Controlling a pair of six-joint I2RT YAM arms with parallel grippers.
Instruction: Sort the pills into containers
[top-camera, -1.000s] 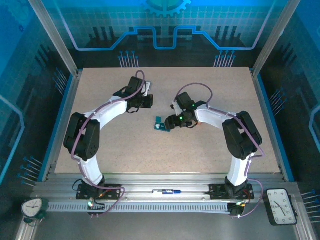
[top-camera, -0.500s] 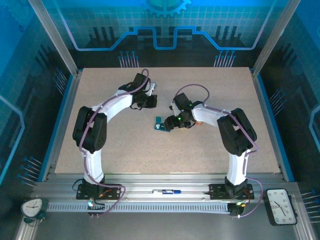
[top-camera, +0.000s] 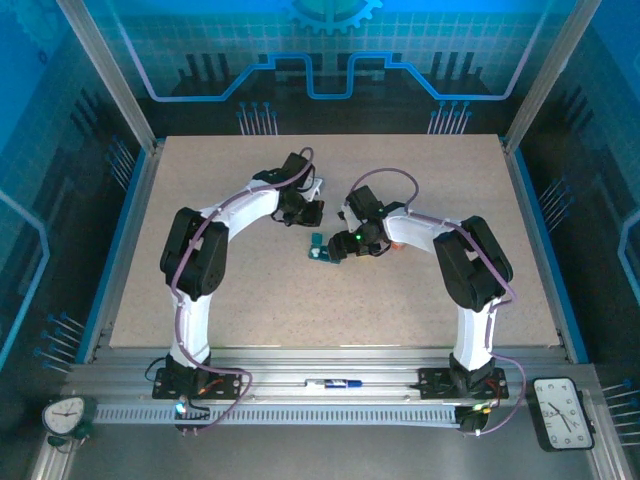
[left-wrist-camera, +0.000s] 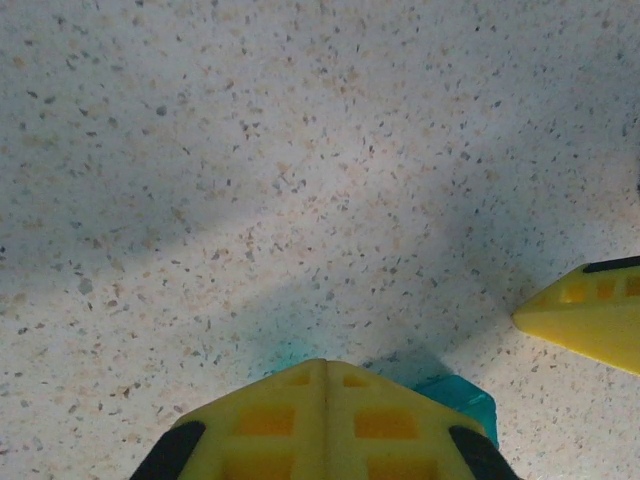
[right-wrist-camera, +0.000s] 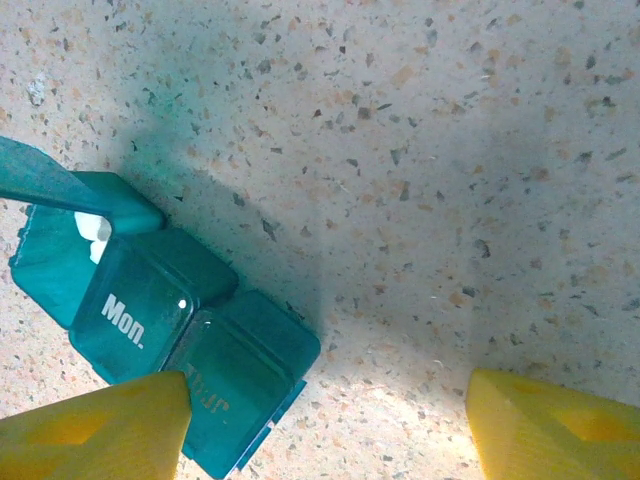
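Looking down from the top external view, we find our left gripper (top-camera: 308, 210) and right gripper (top-camera: 343, 243) close together near the middle of the table (top-camera: 420, 300). The small teal pill box (top-camera: 320, 250) lies flat just in front of the right jaws, touching or almost touching them. It sits a little apart from the left jaws, on their near side. From this height we cannot tell how wide either pair of jaws stands. Turning to the left wrist view, we see our left gripper (left-wrist-camera: 418, 340) with its yellow fingers (left-wrist-camera: 320, 420) together and nothing between them, so these jaws are closed and hold nothing. One corner of the pill box (left-wrist-camera: 468, 402) pokes out just beside the right finger, outside the closed jaws. Moving to the right wrist view, our right gripper (right-wrist-camera: 328, 388) is open, its two yellow fingertips (right-wrist-camera: 100, 430) set wide apart and closed on nothing. The pill box (right-wrist-camera: 170, 320) lies at the left finger, its nearest compartment reaching partly into the gap, well apart from the other finger. The middle compartment is shut under a lid marked "Mon." The compartment farthest from the jaws has its lid (right-wrist-camera: 70, 185) raised, with a white pill (right-wrist-camera: 93, 230) inside.
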